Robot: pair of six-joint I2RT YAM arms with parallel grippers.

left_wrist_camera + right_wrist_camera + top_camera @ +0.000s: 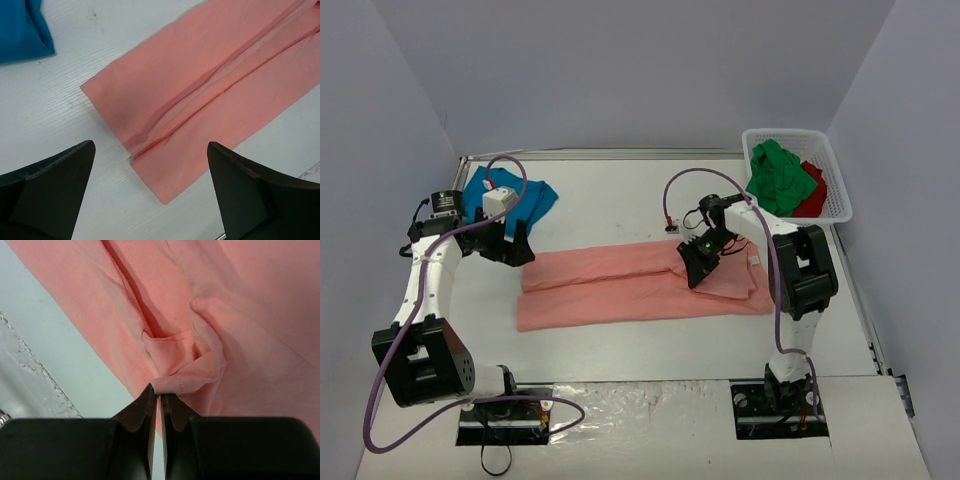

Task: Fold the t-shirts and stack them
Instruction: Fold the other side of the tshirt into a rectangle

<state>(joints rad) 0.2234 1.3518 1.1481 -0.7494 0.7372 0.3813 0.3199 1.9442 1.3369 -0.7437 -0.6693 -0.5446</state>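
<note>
Across mid-frame lies the salmon-pink t-shirt (pixel 610 290), our right gripper (pixel 699 263) clenched on a pinch of its cloth, left gripper (pixel 508 248) spread empty; we judge a low, even pull keeps edges aligned.

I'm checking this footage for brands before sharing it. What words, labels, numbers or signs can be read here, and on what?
No readable text in any view.
salmon-pink t-shirt: plain cloth; a tiny pale speck near its right end, too small to read.
teal-blue t-shirt: plain, no print.
green t-shirt and red t-shirt in the basket: no print visible.
</note>
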